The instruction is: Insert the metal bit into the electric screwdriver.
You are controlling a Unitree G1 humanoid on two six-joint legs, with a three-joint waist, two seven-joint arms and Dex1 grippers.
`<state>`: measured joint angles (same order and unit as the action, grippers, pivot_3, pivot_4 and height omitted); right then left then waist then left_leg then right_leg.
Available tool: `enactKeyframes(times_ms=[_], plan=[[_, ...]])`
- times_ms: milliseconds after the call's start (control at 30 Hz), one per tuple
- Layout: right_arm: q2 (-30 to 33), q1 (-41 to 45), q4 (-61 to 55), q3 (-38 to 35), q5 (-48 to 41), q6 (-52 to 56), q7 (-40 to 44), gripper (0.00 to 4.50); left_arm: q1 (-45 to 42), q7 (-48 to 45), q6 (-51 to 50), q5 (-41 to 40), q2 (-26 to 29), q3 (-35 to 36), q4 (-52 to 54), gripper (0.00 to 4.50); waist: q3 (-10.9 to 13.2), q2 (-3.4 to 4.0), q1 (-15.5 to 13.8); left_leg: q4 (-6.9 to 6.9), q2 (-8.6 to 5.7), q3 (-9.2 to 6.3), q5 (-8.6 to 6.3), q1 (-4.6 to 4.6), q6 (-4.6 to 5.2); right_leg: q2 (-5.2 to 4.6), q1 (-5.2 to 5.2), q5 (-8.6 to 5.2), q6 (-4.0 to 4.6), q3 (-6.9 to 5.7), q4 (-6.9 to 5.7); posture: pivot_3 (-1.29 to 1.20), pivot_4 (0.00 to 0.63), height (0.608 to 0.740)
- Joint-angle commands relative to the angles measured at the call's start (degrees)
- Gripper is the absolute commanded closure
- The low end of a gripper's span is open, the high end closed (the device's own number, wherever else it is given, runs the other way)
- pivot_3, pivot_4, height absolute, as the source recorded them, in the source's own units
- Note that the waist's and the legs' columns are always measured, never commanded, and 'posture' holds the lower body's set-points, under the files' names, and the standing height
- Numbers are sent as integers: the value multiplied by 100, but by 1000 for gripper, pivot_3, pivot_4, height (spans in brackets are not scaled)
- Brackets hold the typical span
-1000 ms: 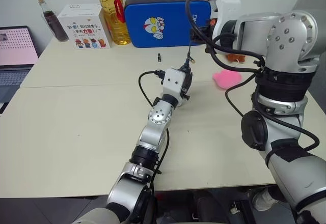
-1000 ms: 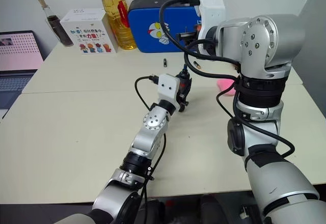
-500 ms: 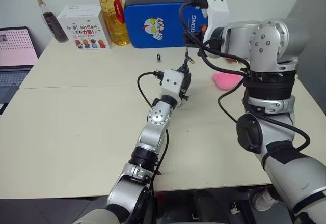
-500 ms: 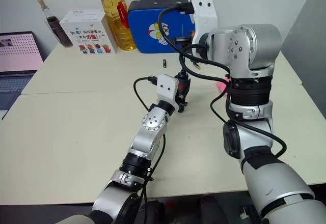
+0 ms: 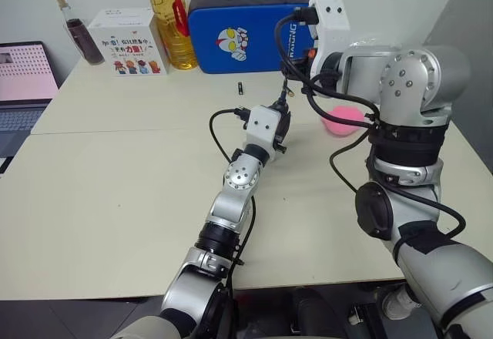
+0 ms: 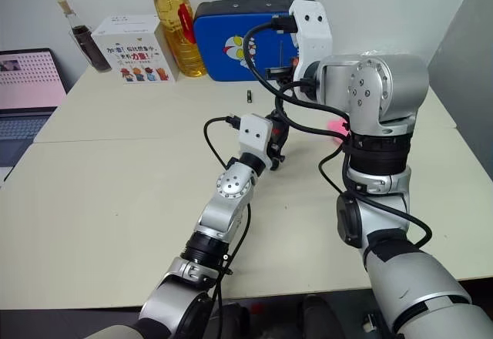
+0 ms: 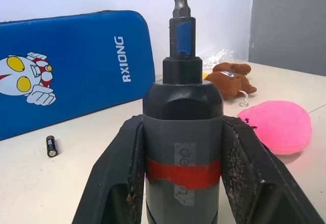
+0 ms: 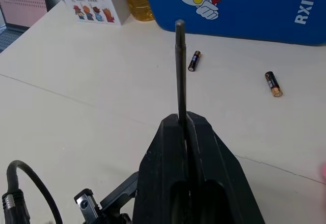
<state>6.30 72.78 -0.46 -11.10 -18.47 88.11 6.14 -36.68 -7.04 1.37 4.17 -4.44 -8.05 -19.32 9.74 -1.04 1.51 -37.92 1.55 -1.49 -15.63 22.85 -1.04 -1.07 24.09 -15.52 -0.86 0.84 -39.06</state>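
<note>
Left eye view: my right pincer has come down over the electric screwdriver. Left wrist view: left pincer clamps it upright above the surface. Right wrist view: right pincer pinches the metal bit; insertion looks imminent.

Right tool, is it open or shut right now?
Shut on the metal bit: the right tool presses its black fingers together around the thin rod, whose tip sticks out beyond them.
</note>
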Motion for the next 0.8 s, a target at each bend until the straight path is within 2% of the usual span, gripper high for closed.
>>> enactKeyframes(times_ms=[33, 800], plan=[[-201, -237, -85, 63, -40, 437, -5, 4415, -5, -38, -52, 14, -26, -67, 110, 2846, -2, 2, 1, 0, 0, 0, 0, -1, 0, 0, 0, 0, 0, 0, -1, 0, 150, 740], [-449, -237, 621, -180, 253, -80, -189, 4415, 0, -27, -62, 43, -44, -51, 121, 2846, -43, 12, 20, 3, -3, 2, 0, -6, 0, 5, -2, 0, 0, 0, 1, 0, 150, 740]])
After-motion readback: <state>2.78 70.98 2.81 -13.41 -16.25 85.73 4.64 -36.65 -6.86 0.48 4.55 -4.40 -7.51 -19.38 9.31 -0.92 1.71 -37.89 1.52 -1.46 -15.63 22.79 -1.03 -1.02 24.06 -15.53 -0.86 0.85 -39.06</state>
